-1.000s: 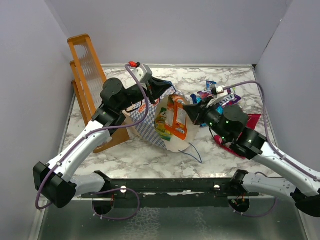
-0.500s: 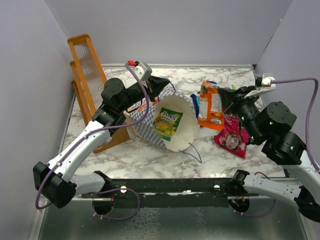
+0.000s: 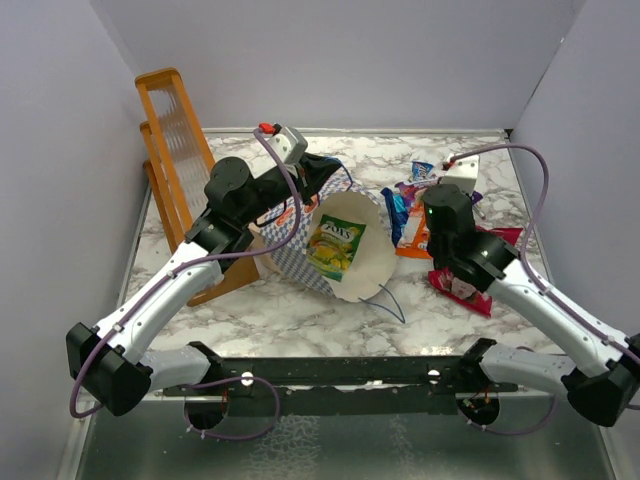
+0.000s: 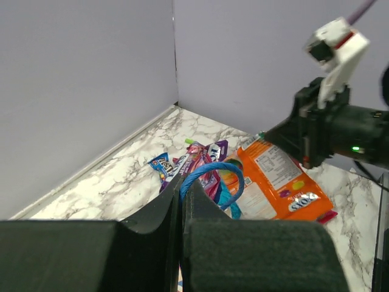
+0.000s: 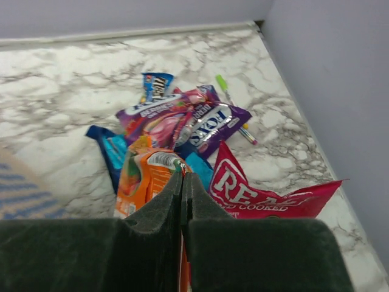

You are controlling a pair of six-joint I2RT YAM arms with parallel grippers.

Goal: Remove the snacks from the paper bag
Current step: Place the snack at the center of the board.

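**Paper bag** [image 3: 292,258]: lies tilted with its mouth wide open, hanging below the left gripper [image 4: 181,188]. The left jaws are together, clamped on the bag's blue cord handle [image 4: 209,169], which loops out just ahead of the tips.

**REAL pouch** [image 5: 267,191]: on the marble, just right of the right gripper [image 5: 182,179].

**Orange-red bag** [image 5: 143,182]: out of the paper bag and hanging above the snack pile. Its top edge sits between the right jaws, which are pressed together on it.

**Green-yellow candy bag** [image 3: 335,245]: the only snack seen inside the paper bag, below the left jaws and well to the left of the right jaws.

**Small packets**: the purple packet [image 5: 213,125], pink packet [image 5: 161,121] and blue packet [image 5: 157,85] lie ahead of the right jaws, touching one another.

**Step (judged):** setting the orange-red bag down on the pile, with release not yet made.

**Next (judged):**
- The right jaws must part, lift clear and cross to the bag mouth.
- They then pinch an edge of the candy bag.
- The left grip should hold the handle up so the mouth stays open.

I cannot tell whether anything lies under the candy bag.
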